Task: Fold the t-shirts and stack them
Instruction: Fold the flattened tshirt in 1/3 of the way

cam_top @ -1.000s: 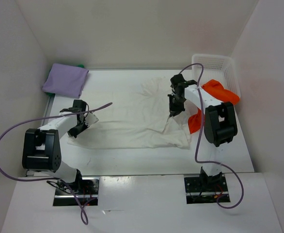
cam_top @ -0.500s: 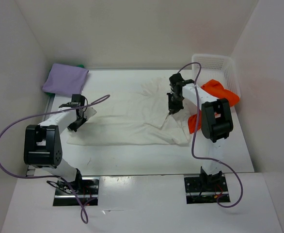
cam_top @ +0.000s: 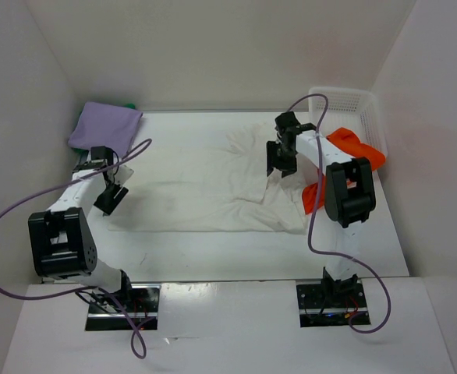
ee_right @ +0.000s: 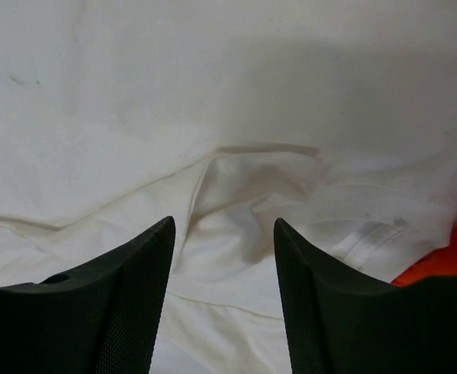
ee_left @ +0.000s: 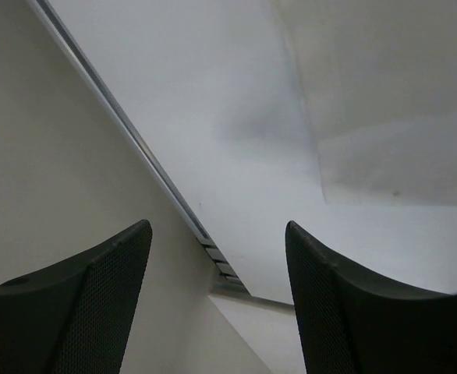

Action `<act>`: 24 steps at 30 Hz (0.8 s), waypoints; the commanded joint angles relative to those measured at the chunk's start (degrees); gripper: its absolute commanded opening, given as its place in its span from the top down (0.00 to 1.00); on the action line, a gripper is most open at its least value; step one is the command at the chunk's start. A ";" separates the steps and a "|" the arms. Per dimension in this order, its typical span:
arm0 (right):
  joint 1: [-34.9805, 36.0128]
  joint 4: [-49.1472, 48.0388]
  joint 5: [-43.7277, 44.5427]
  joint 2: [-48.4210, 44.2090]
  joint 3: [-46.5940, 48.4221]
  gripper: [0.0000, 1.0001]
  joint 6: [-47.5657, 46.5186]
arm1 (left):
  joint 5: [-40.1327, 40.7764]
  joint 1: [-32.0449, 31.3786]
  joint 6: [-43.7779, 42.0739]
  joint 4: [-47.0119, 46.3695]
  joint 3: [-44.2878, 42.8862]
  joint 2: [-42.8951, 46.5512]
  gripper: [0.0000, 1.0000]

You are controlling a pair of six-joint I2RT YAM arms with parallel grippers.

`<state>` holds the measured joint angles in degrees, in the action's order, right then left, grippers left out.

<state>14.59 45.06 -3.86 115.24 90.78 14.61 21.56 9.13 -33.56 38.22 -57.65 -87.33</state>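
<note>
My left gripper (ee_left: 217, 230) stands open and empty over the table (ee_left: 197, 93) edge. My right gripper (ee_right: 222, 226) stands open, empty, over the white t-shirt (ee_right: 135, 117).

white t-shirt (cam_top: 213, 195): soft matt cloth, creased. lavender t-shirt (cam_top: 105, 129): smooth matt cloth. basket (cam_top: 339, 92): white plastic mesh. desk (cam_top: 213, 253): smooth, faint sheen. right end effector (ee_right: 223, 226): black, matt, fine-textured.

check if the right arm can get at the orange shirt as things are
Probably yes. The right claw is open over the white shirt, and the orange shirt lies just beside it by the basket, with nothing lying on it.
</note>
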 commanded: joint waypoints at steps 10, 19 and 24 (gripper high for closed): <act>-4.31 2.57 3.07 -30.21 -25.37 0.38 14.72 | -7.94 0.98 7.28 5.48 2.36 -0.82 0.22; -7.98 3.20 -5.53 -33.15 -36.97 0.26 22.74 | -9.08 1.51 7.28 -0.42 5.00 -6.27 0.24; -8.00 2.67 -2.91 -32.01 -39.89 0.25 26.25 | -11.62 1.51 7.28 -3.14 5.00 -8.02 0.57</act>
<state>6.83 48.75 -6.87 82.54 51.62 37.08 12.88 10.33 -26.81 38.50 -52.71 -94.15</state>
